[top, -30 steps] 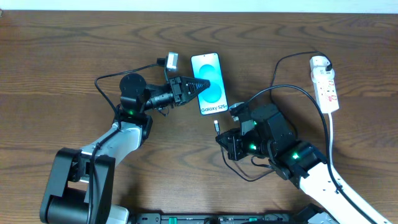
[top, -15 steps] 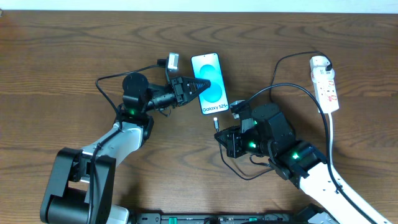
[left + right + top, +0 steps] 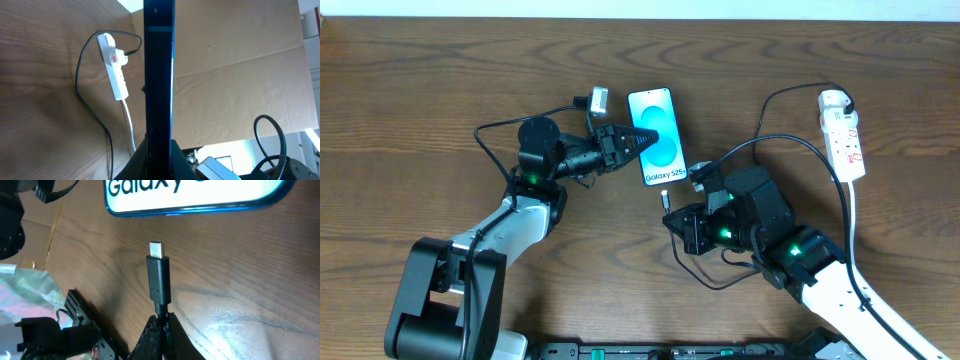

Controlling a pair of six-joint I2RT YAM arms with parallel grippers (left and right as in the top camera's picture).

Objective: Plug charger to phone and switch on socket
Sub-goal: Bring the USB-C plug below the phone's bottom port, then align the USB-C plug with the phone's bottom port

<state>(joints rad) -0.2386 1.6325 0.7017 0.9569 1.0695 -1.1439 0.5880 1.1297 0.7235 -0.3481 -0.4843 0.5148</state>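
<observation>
The phone (image 3: pixel 660 140) has a cyan screen and dark text at its near end. My left gripper (image 3: pixel 638 139) is shut on its left long edge; in the left wrist view the phone (image 3: pixel 159 75) is a dark edge-on bar between that gripper's (image 3: pixel 159 146) fingers. My right gripper (image 3: pixel 674 216) is shut on the charger just behind its black connector (image 3: pixel 666 199). In the right wrist view the connector (image 3: pixel 158 277) sticks out of the gripper (image 3: pixel 161 321). Its metal tip points at the phone's near end (image 3: pixel 195 197), a short gap away. The socket (image 3: pixel 845 135) lies at the far right.
The charger's thin black cable (image 3: pixel 790 143) loops from a plug at the strip's far end across the wood table (image 3: pixel 440 80) to my right arm. The strip's thick white cord (image 3: pixel 852 225) runs toward the front edge. In the left wrist view the socket (image 3: pixel 114 70) lies beyond the phone.
My right gripper has carried the connector slightly closer to the phone's near end. The left gripper and the phone have stayed in place.
</observation>
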